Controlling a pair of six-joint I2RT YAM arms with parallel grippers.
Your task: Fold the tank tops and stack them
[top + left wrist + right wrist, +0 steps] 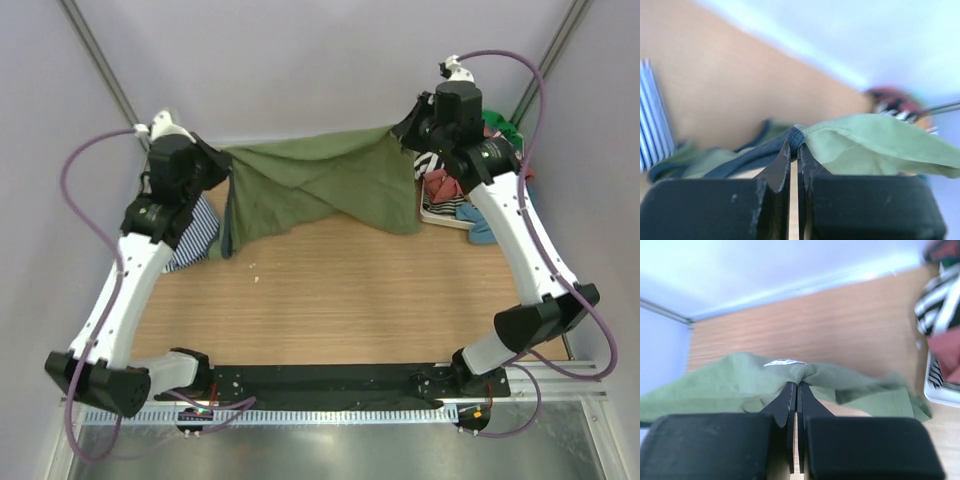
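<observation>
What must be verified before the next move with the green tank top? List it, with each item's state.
1. Left end effector shut on the olive tank top's navy-trimmed edge: ok.
2. Right end effector shut on its green edge: ok.
3. Cloth flat between grips: not ok, creased and sagging.
4. Striped tank top apart from the olive one: cannot tell, arm hides it.
5. Table space in front of the cloth: ok.

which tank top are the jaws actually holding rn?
The olive green tank top: left and right jaws are both shut on it, one at each end, stretching it between them. The navy-and-white striped tank top lies folded at the left, ungripped.
</observation>
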